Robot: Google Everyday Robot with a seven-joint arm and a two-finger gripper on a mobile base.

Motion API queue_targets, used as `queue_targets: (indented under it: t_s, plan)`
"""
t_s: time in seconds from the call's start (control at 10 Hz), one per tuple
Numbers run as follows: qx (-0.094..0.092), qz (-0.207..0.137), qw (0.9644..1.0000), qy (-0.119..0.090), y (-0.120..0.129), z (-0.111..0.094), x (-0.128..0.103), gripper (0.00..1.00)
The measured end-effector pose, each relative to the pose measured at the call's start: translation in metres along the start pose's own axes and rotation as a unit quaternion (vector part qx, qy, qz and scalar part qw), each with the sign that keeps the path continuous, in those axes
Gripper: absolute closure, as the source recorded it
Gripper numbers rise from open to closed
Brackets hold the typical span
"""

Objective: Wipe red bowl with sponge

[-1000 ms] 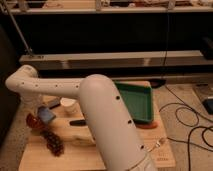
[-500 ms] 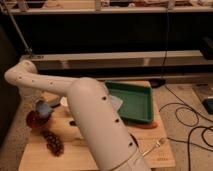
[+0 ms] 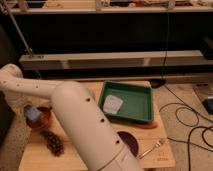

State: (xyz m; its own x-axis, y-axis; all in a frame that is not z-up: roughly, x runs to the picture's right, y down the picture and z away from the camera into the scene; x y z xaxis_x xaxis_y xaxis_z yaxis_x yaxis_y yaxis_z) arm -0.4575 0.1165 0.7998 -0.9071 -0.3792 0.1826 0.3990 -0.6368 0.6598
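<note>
The red bowl [image 3: 44, 121] sits on the wooden table [image 3: 100, 157] at its left edge, partly covered by my gripper. My gripper [image 3: 32, 114] hangs from the white arm [image 3: 85, 125] directly over the bowl's left part. It is shut on the small light-blue sponge [image 3: 33, 116], which is above the bowl. The arm sweeps from the bottom centre up and round to the left and hides the table's middle.
A green tray [image 3: 142, 102] holding a white square piece [image 3: 112, 104] stands at the back right. A dark purple bowl [image 3: 130, 142], a fork [image 3: 152, 147] and an orange item [image 3: 149, 125] lie at the front right. A dark bunch [image 3: 52, 142] lies in front of the red bowl. Cables [image 3: 192, 125] lie on the floor to the right.
The arm has swung left. The gripper with the sponge rose a little, then moved left and down over the red bowl.
</note>
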Motion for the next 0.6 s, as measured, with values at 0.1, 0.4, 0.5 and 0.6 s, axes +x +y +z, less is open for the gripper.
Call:
queue_targets:
  t_s: [0.1, 0.4, 0.5, 0.6]
  plan:
    - [0.003, -0.007, 1.0, 0.001, -0.007, 0.001, -0.002, 1.0]
    - [0.013, -0.007, 0.9999, 0.002, -0.017, 0.001, -0.025, 1.0]
    - [0.014, 0.0, 0.9999, 0.003, -0.015, 0.0, -0.038, 1.0]
    - [0.013, 0.009, 0.9999, 0.004, -0.011, -0.002, -0.049, 1.0]
